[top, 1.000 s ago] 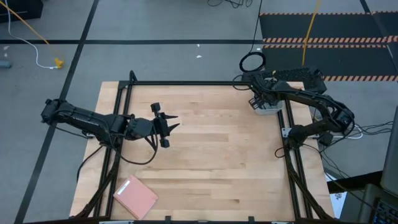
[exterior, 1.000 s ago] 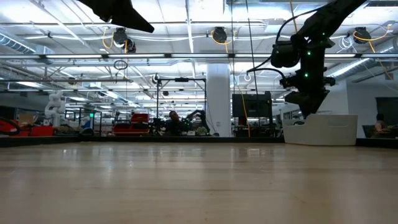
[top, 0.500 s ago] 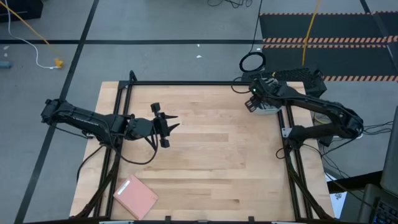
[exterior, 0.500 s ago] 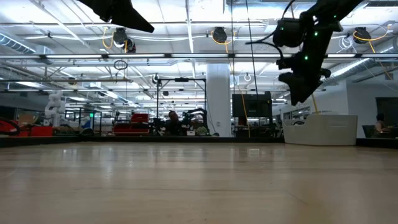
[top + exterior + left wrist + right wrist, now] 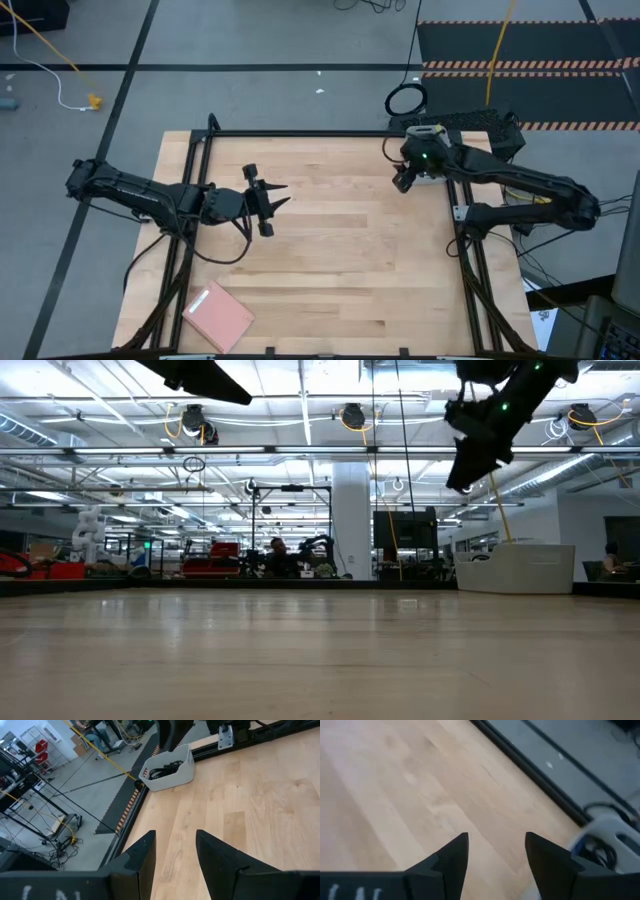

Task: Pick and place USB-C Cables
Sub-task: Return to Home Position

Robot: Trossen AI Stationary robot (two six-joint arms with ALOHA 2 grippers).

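Note:
Black cables (image 5: 164,770) lie inside a white bin (image 5: 167,767) at the table's far right corner; in the right wrist view the bin (image 5: 607,842) shows blurred at the picture's edge. I see no blue-purple cable. My right gripper (image 5: 401,180) hangs open and empty above the table, just left of the bin, high in the low view (image 5: 470,465). My left gripper (image 5: 270,205) waits open over the table's left half, holding nothing.
A pink flat pad (image 5: 218,317) lies near the table's near left corner. A black ring of thick cable (image 5: 406,99) sits on the floor beyond the far edge. Black frame rails (image 5: 300,133) border the table. Bare wood lies between the two arms.
My right gripper has risen from over the white bin and swung toward the table's left, away from the bin, and now stands clear of it above bare wood. The left arm has kept still.

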